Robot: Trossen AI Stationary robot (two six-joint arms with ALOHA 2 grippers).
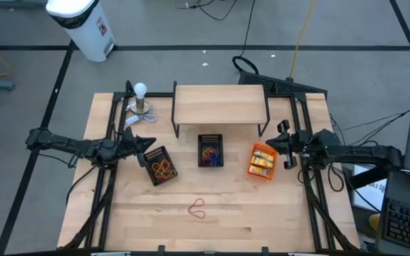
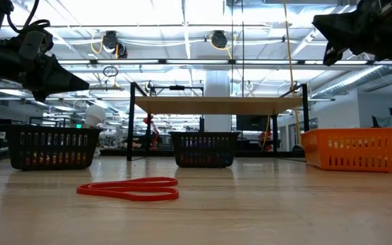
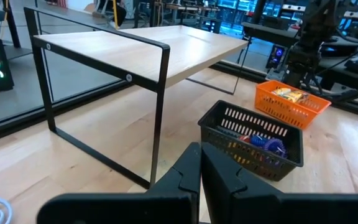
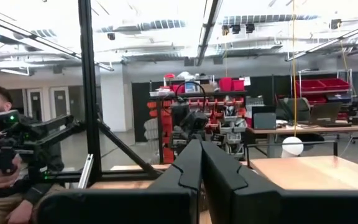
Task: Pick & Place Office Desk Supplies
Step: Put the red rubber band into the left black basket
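My left gripper (image 1: 150, 142) is clenched with nothing between its fingers; in my left wrist view the two dark fingers (image 3: 219, 180) meet edge to edge. It hangs above the table (image 1: 276, 213), just beside the upper corner of the left black mesh bin (image 1: 160, 166), which holds tan and orange rubber bands (image 1: 164, 169).

My right gripper (image 1: 275, 142) is likewise clenched and empty, its fingers (image 4: 216, 174) pressed together in the right wrist view. It hangs just beside the upper right edge of the orange bin (image 1: 261, 161), which holds yellow packets (image 1: 263, 163).

One red rubber band (image 1: 197, 208) lies flat on the bare table, toward the front edge. It is well apart from both grippers, roughly between them in the left-to-right direction, and forward of the middle black mesh bin (image 1: 211, 151). That bin holds small blue and orange items that I cannot tell apart.

In the low view, the red rubber band lies alone in front of the three bins, with both grippers raised high above it.
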